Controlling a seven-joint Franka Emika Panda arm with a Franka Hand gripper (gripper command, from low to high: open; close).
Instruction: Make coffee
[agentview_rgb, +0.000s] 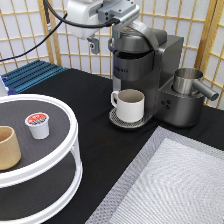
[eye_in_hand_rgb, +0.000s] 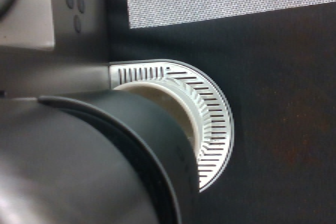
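Note:
The coffee pod (agentview_rgb: 37, 124), white with a red-orange top, stands on the upper tier of a round white stand (agentview_rgb: 70, 150). The grey coffee machine (agentview_rgb: 150, 60) sits at the exterior view's top centre. A white mug (agentview_rgb: 130, 105) stands on its drip tray (agentview_rgb: 116, 120). My gripper (agentview_rgb: 105, 42) hangs open at the machine's lid, one finger (agentview_rgb: 93, 46) just left of it, nothing held. In the wrist view the dark lid (eye_in_hand_rgb: 90, 150) fills the lower left of the picture, with the mug rim (eye_in_hand_rgb: 161, 95) and the slotted drip tray (eye_in_hand_rgb: 214, 130) to its right.
A tan handleless cup (agentview_rgb: 7, 147) stands on the stand's upper tier, left of the pod. A metal pitcher (agentview_rgb: 189, 82) sits at the machine's right. A grey mat (agentview_rgb: 175, 185) covers the bottom right. A blue rack (agentview_rgb: 30, 75) lies at the left, before the lattice screen.

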